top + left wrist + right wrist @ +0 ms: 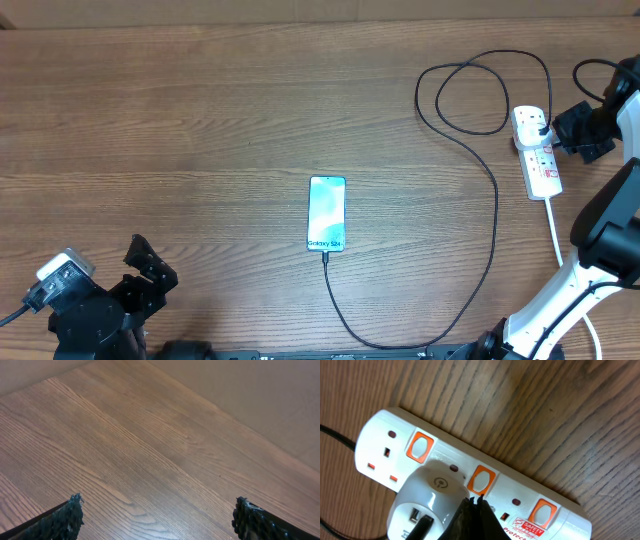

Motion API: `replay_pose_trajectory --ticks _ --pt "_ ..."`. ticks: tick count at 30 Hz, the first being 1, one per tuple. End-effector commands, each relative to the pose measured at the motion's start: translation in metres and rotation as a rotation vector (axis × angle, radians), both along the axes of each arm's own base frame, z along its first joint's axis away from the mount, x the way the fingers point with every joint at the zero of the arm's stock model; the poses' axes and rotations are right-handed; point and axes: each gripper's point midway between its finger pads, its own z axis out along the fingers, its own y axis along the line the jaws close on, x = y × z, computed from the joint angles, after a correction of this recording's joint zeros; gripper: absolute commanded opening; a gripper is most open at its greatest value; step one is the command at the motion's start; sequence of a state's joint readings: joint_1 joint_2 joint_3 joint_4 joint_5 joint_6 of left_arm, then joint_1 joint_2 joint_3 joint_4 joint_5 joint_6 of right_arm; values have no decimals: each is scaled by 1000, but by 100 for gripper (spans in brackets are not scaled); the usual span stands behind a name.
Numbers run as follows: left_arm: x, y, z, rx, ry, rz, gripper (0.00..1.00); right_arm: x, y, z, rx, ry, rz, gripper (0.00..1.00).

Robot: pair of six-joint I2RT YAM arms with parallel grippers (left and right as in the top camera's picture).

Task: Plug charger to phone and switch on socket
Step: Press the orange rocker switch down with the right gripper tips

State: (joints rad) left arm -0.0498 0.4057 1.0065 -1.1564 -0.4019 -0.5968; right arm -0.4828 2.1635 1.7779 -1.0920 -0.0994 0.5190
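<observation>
Orange switch (pixel 482 480) on the socket (pixel 380 430) is to be depressed squarely. The right end effector (pixel 474 502), pressed together, is set at its lower edge.

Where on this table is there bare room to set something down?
The whole left half is bare wood, from the left gripper up to the far edge and across to the phone. A smaller patch lies between the phone and the cable. Crowded: the right edge, with cable loops, socket and right gripper.
</observation>
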Motion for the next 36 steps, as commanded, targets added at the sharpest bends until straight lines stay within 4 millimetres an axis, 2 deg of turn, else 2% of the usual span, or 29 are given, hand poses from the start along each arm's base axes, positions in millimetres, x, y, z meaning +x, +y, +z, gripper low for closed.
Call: replay_pose_trajectory --ticks 1,16,24,28,32,36 --pt "-4 5 4 4 -23 31 100 3 -1 -6 1 8 18 4" --pt "-4 5 4 4 -24 31 100 4 2 -8 14 3 28 4" --pt "-4 5 4 4 -24 31 99 6 14 -33 55 42 51 4" --pt "-4 5 4 4 -23 31 100 9 19 -34 49 42 73 4" --pt "-4 5 4 4 -23 31 100 7 17 -34 23 59 74 4" --pt "-6 5 5 3 -31 33 100 1 6 -19 7 67 52 4"
